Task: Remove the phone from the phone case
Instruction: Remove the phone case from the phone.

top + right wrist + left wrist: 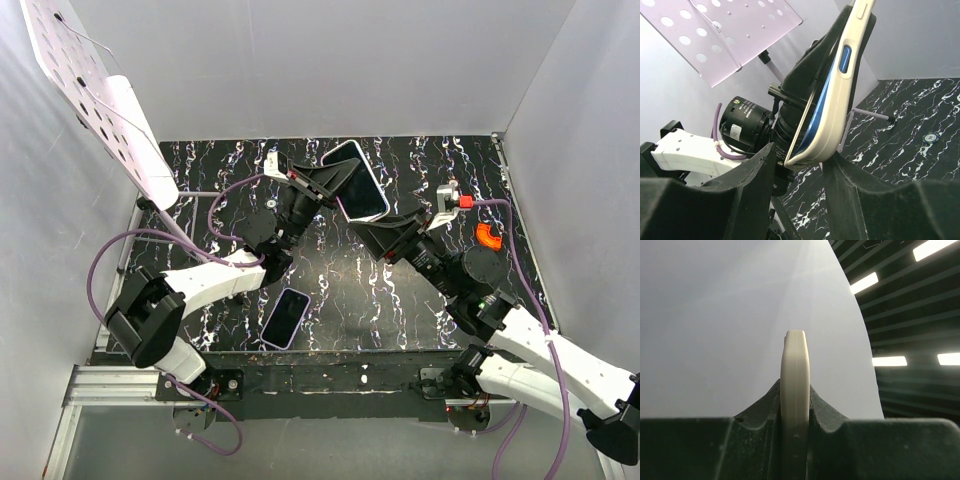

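Phone case [795, 390] shows edge-on at left wrist; right wrist reveals blue phone [815, 117].

This looks like a robotics lab test cell. Plain white walls [350, 60] box in a black marbled table [400, 300] on three sides, and an aluminium rail [110, 385] runs along its near edge, where the left arm [200, 280] and right arm [540, 350] are bolted down. Purple cables [100, 260] loop loosely from the arms. A white perforated panel [90, 90] stands tilted at the far left. Overhead, the left wrist view shows strip lights [890, 361] on a dark slatted ceiling.
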`<control>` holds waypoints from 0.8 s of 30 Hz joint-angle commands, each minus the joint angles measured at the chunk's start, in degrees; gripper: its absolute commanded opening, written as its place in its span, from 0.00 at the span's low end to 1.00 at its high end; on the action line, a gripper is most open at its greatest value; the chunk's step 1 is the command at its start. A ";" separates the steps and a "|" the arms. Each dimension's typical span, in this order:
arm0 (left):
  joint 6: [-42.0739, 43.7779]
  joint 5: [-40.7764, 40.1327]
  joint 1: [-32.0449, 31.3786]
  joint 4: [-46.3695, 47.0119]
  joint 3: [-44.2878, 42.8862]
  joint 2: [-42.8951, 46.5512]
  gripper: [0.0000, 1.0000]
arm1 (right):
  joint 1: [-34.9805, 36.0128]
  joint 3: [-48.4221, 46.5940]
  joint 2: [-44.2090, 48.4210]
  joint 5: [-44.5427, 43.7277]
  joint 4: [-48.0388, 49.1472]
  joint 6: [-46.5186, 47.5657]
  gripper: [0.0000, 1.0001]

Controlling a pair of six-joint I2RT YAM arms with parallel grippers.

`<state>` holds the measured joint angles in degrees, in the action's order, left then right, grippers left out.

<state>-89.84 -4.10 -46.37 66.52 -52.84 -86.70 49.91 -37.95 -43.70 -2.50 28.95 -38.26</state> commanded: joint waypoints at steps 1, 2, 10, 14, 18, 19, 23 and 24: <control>1.33 -1.53 -0.48 5.90 -3.41 1.00 0.00 | 0.45 0.07 -0.24 -2.15 4.80 0.99 0.48; 1.77 -1.44 -0.48 5.73 -3.67 1.09 0.00 | 0.45 -0.10 -0.33 -2.24 4.63 1.08 0.48; 1.43 -0.65 -0.65 4.59 -4.55 0.91 0.00 | 0.54 -1.24 -2.00 -3.12 4.10 2.31 0.36; 1.34 -0.47 -0.83 3.53 -4.29 2.05 0.00 | 0.54 -2.38 -3.14 -4.35 3.31 4.06 0.26; -3.74 0.75 -0.92 0.02 -4.90 3.64 0.00 | 0.54 -3.35 -4.72 -3.57 1.12 11.60 0.01; -6.11 1.98 -0.92 -1.55 -4.99 4.25 0.00 | 0.54 -3.35 -5.25 -2.52 0.67 15.89 0.01; -9.56 11.02 -0.92 -4.81 -6.83 5.66 0.00 | 0.63 -4.15 -7.09 -8.55 -7.31 33.04 0.01; -9.91 12.52 -0.92 -5.78 -6.84 6.36 0.00 | 0.63 -4.32 -7.36 -9.44 -8.46 35.60 0.01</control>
<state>-93.65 -2.70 -45.56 62.46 -55.29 -86.48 51.16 -40.56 -48.36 -3.73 29.98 -24.80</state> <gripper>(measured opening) 0.159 0.253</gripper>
